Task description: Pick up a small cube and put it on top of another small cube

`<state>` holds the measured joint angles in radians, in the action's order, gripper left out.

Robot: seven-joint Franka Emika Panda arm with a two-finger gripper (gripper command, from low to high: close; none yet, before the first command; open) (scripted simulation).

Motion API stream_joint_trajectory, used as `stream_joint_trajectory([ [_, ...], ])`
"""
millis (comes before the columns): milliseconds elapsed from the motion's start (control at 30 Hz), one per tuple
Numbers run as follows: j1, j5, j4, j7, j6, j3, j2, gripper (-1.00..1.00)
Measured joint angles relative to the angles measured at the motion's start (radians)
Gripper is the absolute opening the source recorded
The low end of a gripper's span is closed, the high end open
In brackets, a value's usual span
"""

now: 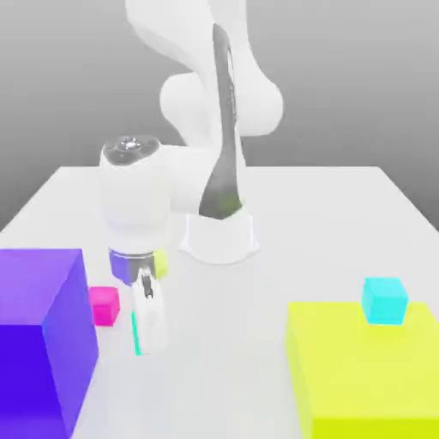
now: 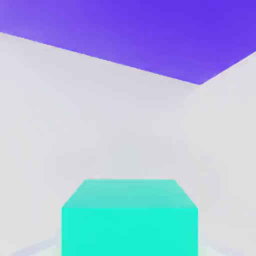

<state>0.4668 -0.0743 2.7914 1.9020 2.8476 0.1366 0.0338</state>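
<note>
1. The white Panda arm [image 1: 210, 103] reaches down from its round base [image 1: 219, 238] at the middle of the pale bench [image 1: 343, 214], with its wrist turned toward the exterior view's left.
2. The jaws [image 1: 146, 330] hang low over the bench, just right of the big purple block [image 1: 43, 334] in the exterior view.
3. A thin strip of teal-green shows at the left edge of the white finger [image 1: 152, 321]; this is the small cube [image 1: 135, 334], mostly hidden behind the finger in that view.
4. In the hand view the small cube [image 2: 130, 220] sits close under the camera, its top face and one side face plain and turquoise, with the purple block [image 2: 150, 35] beyond it.
5. Whether the jaws are clamped on the small cube or stand apart around it, I cannot tell; the contact is hidden.
6. Whether the cube rests on the bench or is lifted off it cannot be judged either.
7. A pink small cube [image 1: 105, 305] sits on the bench just beside the purple block, between it and the jaws, on the far side of the teal strip.
8. A big yellow block [image 1: 364, 369] stands at the near right of the exterior view, well apart from the jaws.
9. A sky-blue small cube [image 1: 384, 301] rests on top of the yellow block, near its far edge.
10. A small yellow-green patch [image 1: 160, 262] shows beside the wrist; what it is I cannot tell.
</note>
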Motion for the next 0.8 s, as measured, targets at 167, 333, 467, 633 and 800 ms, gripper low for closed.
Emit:
stream_joint_trajectory([
  [167, 0.021, -0.049, 0.0, 0.096, -0.013, 0.015, -0.158, -1.0],
  [333, 0.024, 0.011, 0.002, 0.125, -0.023, -0.022, -0.323, -1.0],
  [467, 0.085, 0.071, 0.011, 0.161, -0.054, -0.104, -0.378, -1.0],
  [633, 0.217, 0.137, 0.058, 0.279, -0.102, -0.196, -0.439, -1.0],
  [800, 0.274, 0.139, 0.134, 0.498, -0.14, -0.127, -0.373, -1.0],
])
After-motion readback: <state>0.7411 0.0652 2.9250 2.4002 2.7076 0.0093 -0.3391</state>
